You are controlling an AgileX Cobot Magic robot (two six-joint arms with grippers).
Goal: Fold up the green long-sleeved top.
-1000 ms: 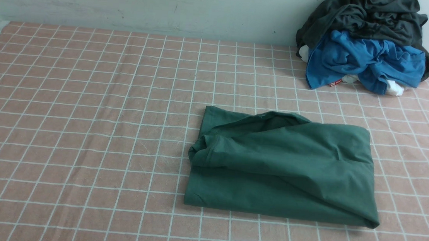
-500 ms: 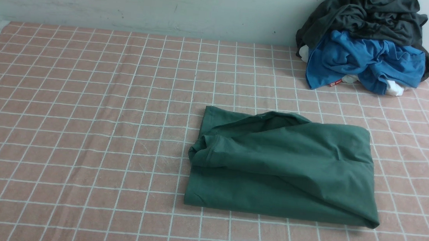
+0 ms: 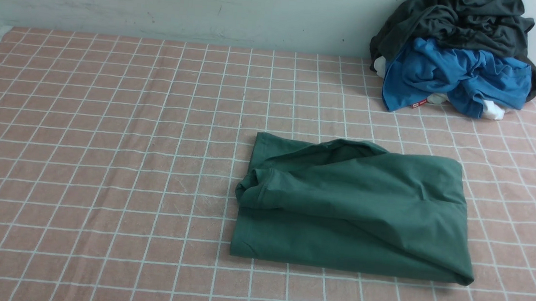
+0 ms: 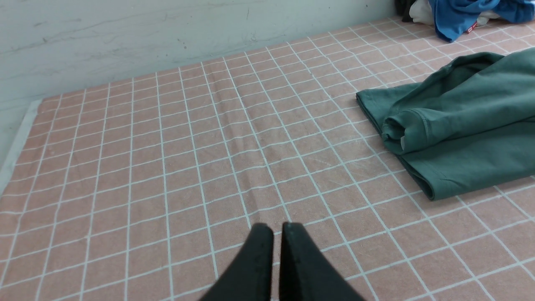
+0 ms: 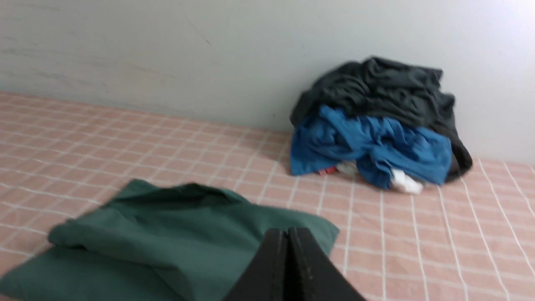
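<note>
While neither arm shows in the front view, left gripper [image 4: 277, 228] and right gripper [image 5: 287, 234] hang clear of the cloth, jaws pressed together, empty; green long-sleeved top [image 3: 350, 208] lies folded on the pink checked tablecloth [image 3: 102, 155], right of centre; far right corner, blue garment [image 3: 454, 74] under charcoal garment [image 3: 454, 21]

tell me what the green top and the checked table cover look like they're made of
Green top: likely a soft matte knit, maybe cotton; it folds in thick rounded rolls with stitched hems. Table cover: seemingly thin woven cloth, pink with white grid lines, matte, lying in slight ripples.
</note>
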